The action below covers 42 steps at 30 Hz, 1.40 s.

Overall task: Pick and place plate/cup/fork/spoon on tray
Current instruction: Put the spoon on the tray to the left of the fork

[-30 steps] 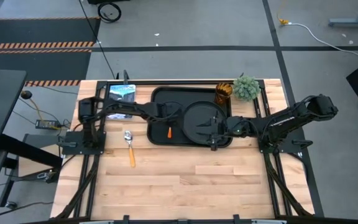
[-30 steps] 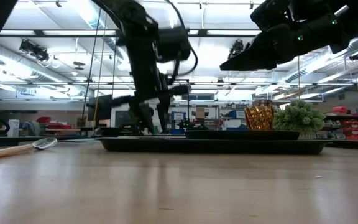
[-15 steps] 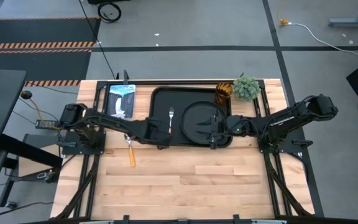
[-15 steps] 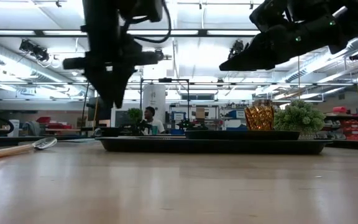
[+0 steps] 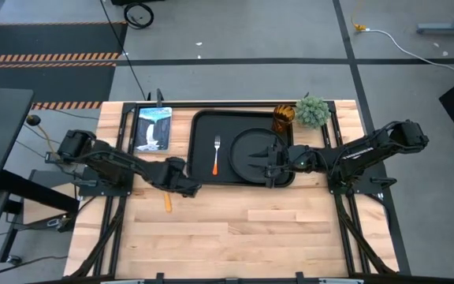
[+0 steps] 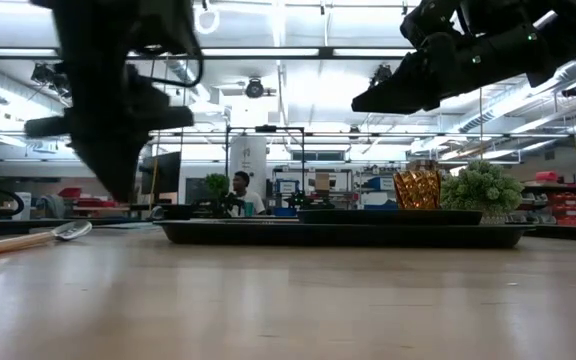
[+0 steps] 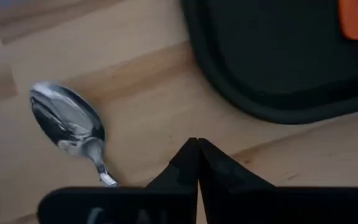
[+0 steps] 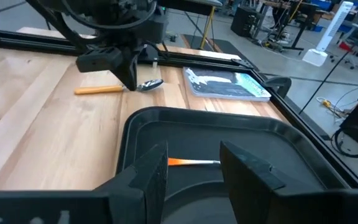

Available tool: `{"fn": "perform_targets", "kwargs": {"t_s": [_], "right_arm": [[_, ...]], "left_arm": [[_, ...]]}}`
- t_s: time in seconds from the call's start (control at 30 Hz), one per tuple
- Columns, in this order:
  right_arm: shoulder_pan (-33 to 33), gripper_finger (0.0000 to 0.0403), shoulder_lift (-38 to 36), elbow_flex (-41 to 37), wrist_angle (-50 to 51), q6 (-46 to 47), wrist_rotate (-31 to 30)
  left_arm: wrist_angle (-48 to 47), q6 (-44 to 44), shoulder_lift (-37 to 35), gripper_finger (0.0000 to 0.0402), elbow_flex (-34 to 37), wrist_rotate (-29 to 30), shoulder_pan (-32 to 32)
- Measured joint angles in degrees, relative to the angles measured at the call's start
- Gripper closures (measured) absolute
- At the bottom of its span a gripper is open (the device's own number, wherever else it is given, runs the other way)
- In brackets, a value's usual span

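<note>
The orange-handled fork [image 5: 216, 155] lies on the black tray [image 5: 199, 120], left of the round black plate [image 5: 251, 148]. The amber cup [image 5: 281, 119] stands at the tray's far right corner. The spoon [image 7: 67, 118] lies on the wood left of the tray, bowl toward the far edge, with its handle [image 5: 168, 203] pointing toward the near edge. My left gripper [image 5: 186, 187] hovers shut just off the tray's near left corner, beside the spoon. My right gripper [image 8: 197, 174] hangs open over the plate's right half, nothing between its fingers.
A book [image 5: 152, 127] lies at the far left of the table. A green fuzzy plant [image 5: 312, 111] stands right of the cup. Bare wood stretches along the near half of the table [image 5: 251, 229]. A person shows far off in the room [image 6: 239, 190].
My left gripper has left the fork lying on the tray, risen and swung toward the table's left and near edge. It now hangs over the wood beside the spoon, and its fingers have shut. The fork, plate and spoon lie still.
</note>
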State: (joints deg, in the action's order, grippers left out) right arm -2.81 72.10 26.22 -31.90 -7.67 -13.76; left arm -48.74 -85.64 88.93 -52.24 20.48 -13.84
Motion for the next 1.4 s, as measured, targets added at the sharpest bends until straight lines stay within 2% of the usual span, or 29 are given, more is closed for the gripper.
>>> {"fn": "perform_targets", "kwargs": {"t_s": [0.13, 0.4, 0.57, 0.7, 0.87, 1.1, 1.23, 1.4], "right_arm": [[-0.06, 0.0250, 0.00, 0.00, 0.35, 0.26, 0.00], [-0.15, 0.0250, 0.00, 0.00, 1.07, 0.62, 0.39], [-0.17, 0.0250, 0.00, 0.00, 1.01, 0.62, 0.58], [-0.24, 0.0250, 0.00, 0.00, 0.68, 0.62, 1.98], [-0.98, 0.0250, 0.00, 0.00, 0.64, 0.26, 1.97], [-1.22, 0.0250, 0.00, 0.00, 0.52, 0.38, 1.95], [-1.22, 0.0250, 0.00, 0.00, 0.31, 0.38, 1.95], [-1.20, 0.0250, 0.00, 0.00, 0.22, 0.38, 1.95]], "left_arm": [[0.45, -8.31, -1.57, 0.0381, 3.68, 0.03, -2.16], [-2.55, -21.62, -1.73, 0.0286, 5.15, -0.83, -6.19], [-5.53, -26.71, -1.68, 0.0260, 5.25, -2.22, -7.70], [-4.04, -31.12, -1.66, 0.0259, 8.62, -3.70, -8.56], [5.72, -32.20, -1.86, 0.0260, 13.41, -4.27, -8.94], [6.28, -32.19, -1.83, 0.0262, 14.00, -5.46, -8.83], [6.10, -31.77, -1.82, 0.0284, 14.02, -6.51, -8.86], [6.22, -31.11, -1.79, 0.0331, 14.04, -6.83, -8.88]]}}
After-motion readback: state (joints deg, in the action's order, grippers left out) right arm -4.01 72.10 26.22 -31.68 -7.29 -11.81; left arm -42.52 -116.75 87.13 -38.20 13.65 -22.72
